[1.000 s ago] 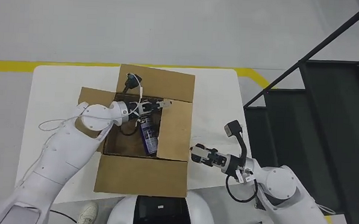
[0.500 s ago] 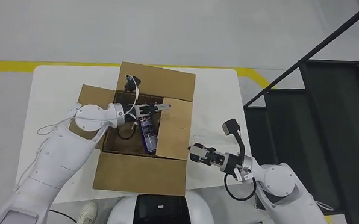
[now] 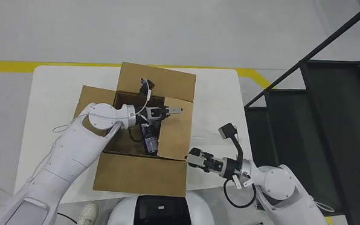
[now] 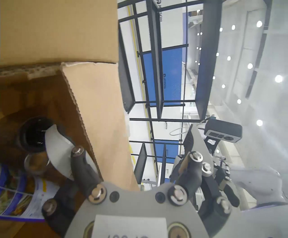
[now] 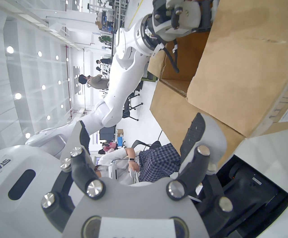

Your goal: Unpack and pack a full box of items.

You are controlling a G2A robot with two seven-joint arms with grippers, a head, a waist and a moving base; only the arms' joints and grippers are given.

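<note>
The left pincer (image 3: 171,110) is spread, one finger either side of the right flap (image 3: 178,136) of the box (image 3: 140,176) at mid-frame; a bottle (image 3: 148,139) lies inside; the right pincer (image 3: 193,156), spread too, hangs just lower right; I'd clear that flap before dipping for the bottle.
</note>
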